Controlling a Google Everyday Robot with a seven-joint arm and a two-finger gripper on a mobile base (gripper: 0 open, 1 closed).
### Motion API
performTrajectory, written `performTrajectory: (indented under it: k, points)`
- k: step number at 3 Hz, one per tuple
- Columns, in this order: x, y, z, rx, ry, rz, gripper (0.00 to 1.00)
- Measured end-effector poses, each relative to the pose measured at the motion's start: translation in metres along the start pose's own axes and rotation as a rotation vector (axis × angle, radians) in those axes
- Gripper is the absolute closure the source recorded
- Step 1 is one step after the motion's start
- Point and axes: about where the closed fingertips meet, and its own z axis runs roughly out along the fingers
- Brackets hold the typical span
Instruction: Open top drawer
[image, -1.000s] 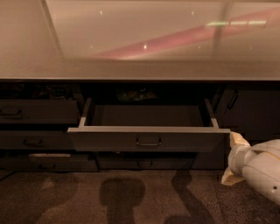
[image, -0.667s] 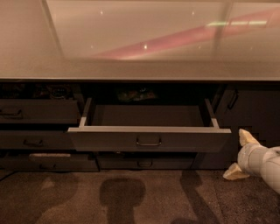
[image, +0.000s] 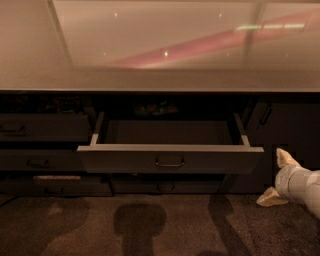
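Dark grey top drawer (image: 125, 161) stands pulled out | long axis left-right | gripper (image: 278, 179) just off its right end, fingers spread, empty | handle (image: 169, 162) lies leftward

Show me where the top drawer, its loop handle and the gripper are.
top drawer (image: 125, 160), camera view, on its dark front panel.
loop handle (image: 169, 163), camera view, on the loop's middle.
gripper (image: 269, 176), camera view, lower right, midway between its open fingertips.

White tool (image: 278, 178) low right, fingers (image: 286, 158) spread apart
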Motion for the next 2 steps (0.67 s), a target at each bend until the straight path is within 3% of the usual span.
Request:
performTrajectory:
  k: [2]
  points:
    - [0.0,0.0,0.0,0.0,0.0,0.0,0.42]
